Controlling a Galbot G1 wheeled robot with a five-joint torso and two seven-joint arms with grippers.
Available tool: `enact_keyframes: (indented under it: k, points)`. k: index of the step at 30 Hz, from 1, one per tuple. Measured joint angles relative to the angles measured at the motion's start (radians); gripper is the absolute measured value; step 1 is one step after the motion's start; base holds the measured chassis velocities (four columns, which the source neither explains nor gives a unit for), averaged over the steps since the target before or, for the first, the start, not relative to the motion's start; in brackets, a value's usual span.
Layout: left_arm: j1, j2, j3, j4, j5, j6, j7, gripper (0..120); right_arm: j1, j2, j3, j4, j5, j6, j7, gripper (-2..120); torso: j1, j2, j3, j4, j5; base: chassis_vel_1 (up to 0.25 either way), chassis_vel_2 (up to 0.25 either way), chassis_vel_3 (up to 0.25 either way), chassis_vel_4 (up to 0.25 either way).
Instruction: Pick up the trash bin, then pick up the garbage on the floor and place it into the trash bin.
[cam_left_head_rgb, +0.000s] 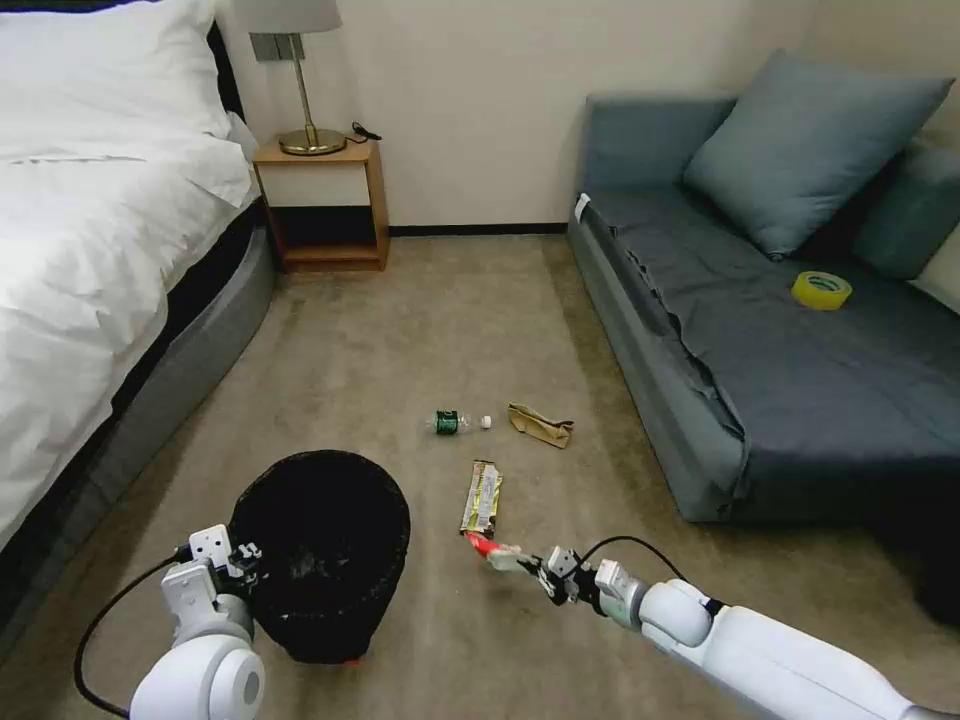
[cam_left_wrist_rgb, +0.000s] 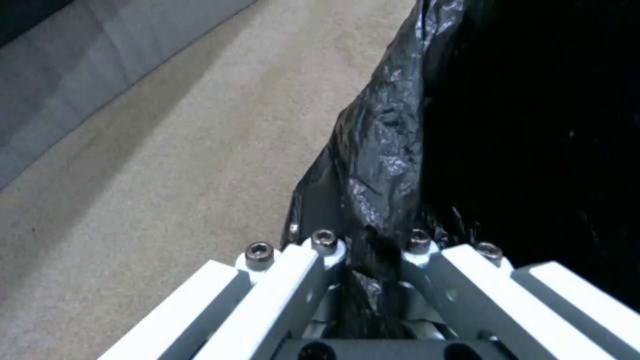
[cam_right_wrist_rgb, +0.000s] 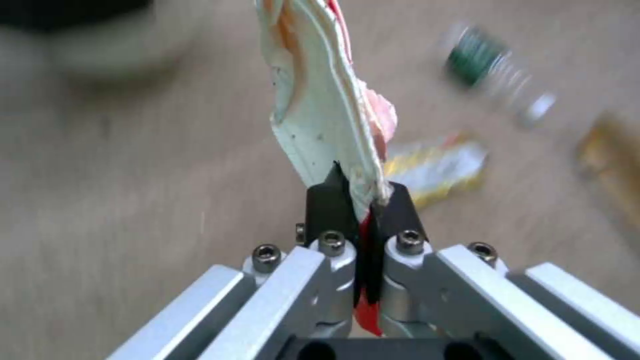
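Note:
The black mesh trash bin (cam_left_head_rgb: 325, 555) with its black liner (cam_left_wrist_rgb: 380, 150) hangs at lower left, and my left gripper (cam_left_head_rgb: 240, 562) is shut on its left rim (cam_left_wrist_rgb: 367, 280). My right gripper (cam_left_head_rgb: 528, 568) is shut on the red-and-white crumpled wrapper (cam_left_head_rgb: 490, 550) (cam_right_wrist_rgb: 327, 120), held above the carpet to the right of the bin. More garbage lies on the floor: a long gold-green snack wrapper (cam_left_head_rgb: 481, 497) (cam_right_wrist_rgb: 437, 167), a small clear bottle with a green label (cam_left_head_rgb: 455, 422) (cam_right_wrist_rgb: 497, 67), and crumpled brown paper (cam_left_head_rgb: 541, 425) (cam_right_wrist_rgb: 610, 160).
A white bed (cam_left_head_rgb: 90, 260) runs along the left, with a wooden nightstand (cam_left_head_rgb: 325, 205) and lamp at the back. A grey sofa (cam_left_head_rgb: 780, 340) on the right carries a cushion and a yellow tape roll (cam_left_head_rgb: 821, 290). Beige carpet lies open between them.

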Motion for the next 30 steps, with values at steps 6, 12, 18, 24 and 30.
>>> enact_keyframes:
  k: [6, 12, 18, 24, 30]
  points:
    - [-0.003, -0.002, 0.012, 0.006, -0.003, 0.003, 0.001, 2, 0.069, -0.054, 0.021, 0.336, 0.129, -0.140, 0.120, 0, 0.000, 0.000, 0.000, 0.0002, -0.0002, 0.000, 0.000, 0.000, 0.000]
    - [-0.004, -0.010, 0.025, 0.005, -0.003, 0.009, 0.001, 2, 0.150, 0.003, -0.086, 0.450, 0.207, -0.215, 0.244, 0, 0.000, 0.000, 0.000, 0.0003, -0.0001, 0.000, 0.000, 0.000, 0.000]
    - [-0.001, -0.019, 0.034, -0.006, -0.001, 0.015, 0.002, 2, 0.268, 0.113, -0.305, 0.401, 0.246, -0.245, 0.347, 0, 0.000, 0.000, 0.000, 0.0003, 0.0000, 0.000, 0.000, 0.000, 0.000]
    - [0.002, -0.032, 0.041, -0.014, 0.004, 0.015, 0.004, 2, 0.313, 0.187, -0.380, 0.315, 0.247, -0.252, 0.394, 0, 0.000, 0.000, 0.000, 0.0003, 0.0000, 0.000, 0.000, 0.000, 0.000]
    - [0.002, -0.038, 0.042, -0.016, 0.007, 0.015, 0.006, 2, 0.316, 0.227, -0.405, 0.286, 0.257, -0.260, 0.414, 14, 0.000, 0.000, 0.000, 0.0001, 0.0001, 0.000, 0.000, 0.000, 0.000]
